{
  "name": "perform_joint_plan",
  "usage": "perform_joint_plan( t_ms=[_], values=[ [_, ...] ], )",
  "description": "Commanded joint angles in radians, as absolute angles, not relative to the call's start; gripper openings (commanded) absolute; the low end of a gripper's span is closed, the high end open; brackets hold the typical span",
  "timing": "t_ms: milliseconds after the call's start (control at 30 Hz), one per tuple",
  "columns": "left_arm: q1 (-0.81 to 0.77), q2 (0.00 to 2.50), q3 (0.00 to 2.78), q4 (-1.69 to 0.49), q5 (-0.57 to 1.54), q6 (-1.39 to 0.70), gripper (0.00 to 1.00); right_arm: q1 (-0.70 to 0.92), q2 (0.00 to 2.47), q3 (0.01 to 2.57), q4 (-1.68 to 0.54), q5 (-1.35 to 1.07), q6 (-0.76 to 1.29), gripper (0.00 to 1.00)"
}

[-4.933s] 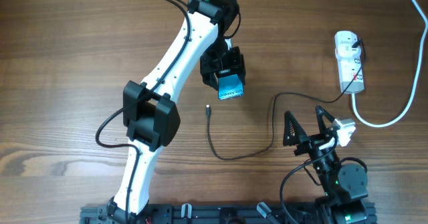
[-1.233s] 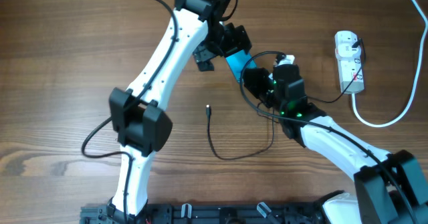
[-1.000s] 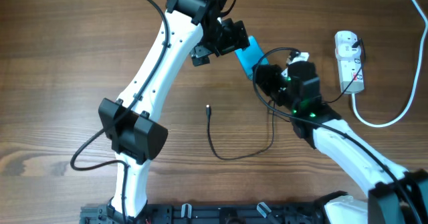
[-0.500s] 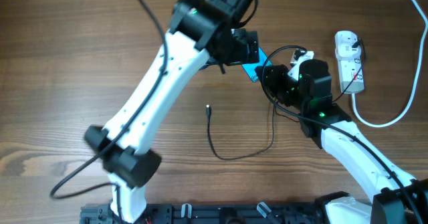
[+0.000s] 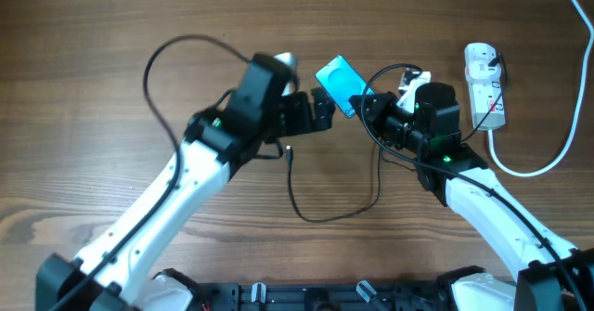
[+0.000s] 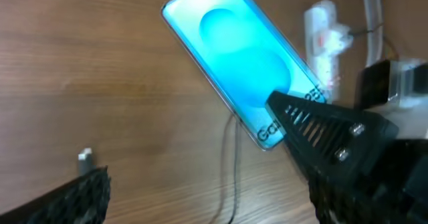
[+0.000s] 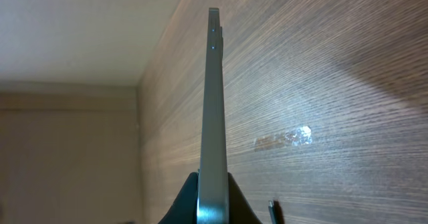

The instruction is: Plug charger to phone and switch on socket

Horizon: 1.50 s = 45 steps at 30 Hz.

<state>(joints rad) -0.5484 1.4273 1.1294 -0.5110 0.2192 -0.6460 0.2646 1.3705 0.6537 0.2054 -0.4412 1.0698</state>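
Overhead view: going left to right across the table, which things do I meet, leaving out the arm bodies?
Charger cable's free tip → phone → right claw, gripping the phone's end → power strip.

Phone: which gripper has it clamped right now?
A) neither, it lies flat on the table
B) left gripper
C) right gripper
C: the right gripper is shut on the lower end of the phone, which shows edge-on between its fingers in the right wrist view, while the left gripper stands wide open.
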Motion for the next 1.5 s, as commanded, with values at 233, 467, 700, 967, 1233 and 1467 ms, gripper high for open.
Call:
perform_joint_plan(
  t_ms=[233, 467, 700, 967, 1233, 1467],
  values=[
    [-0.370, 1.370, 0.704, 0.215, 0.487, -0.957, 1.00, 0.264, 1.354, 0.675, 0.341, -0.469, 1.133, 0.04],
    [-0.323, 1.431, 0.608, 0.495, 0.491, -1.042, 1.00, 0.268, 1.431, 0.675, 0.476, -0.482, 1.239, 0.04],
    [-0.323, 1.524, 0.609, 0.668, 0.498, -1.108, 1.00, 0.313, 1.568, 0.675, 0.720, -0.507, 1.348, 0.04],
    [-0.323, 1.568, 0.609, 0.809, 0.459, -1.117, 1.00, 0.384, 1.714, 0.675, 0.958, -0.461, 1.422, 0.04],
    [-0.322, 1.574, 0.609, 0.808, 0.387, -1.115, 1.00, 0.433, 1.748, 0.675, 1.010, -0.462, 1.439, 0.04],
    [-0.322, 1.593, 0.609, 0.851, 0.373, -1.139, 1.00, 0.454, 1.748, 0.675, 1.032, -0.481, 1.439, 0.04]
  ],
)
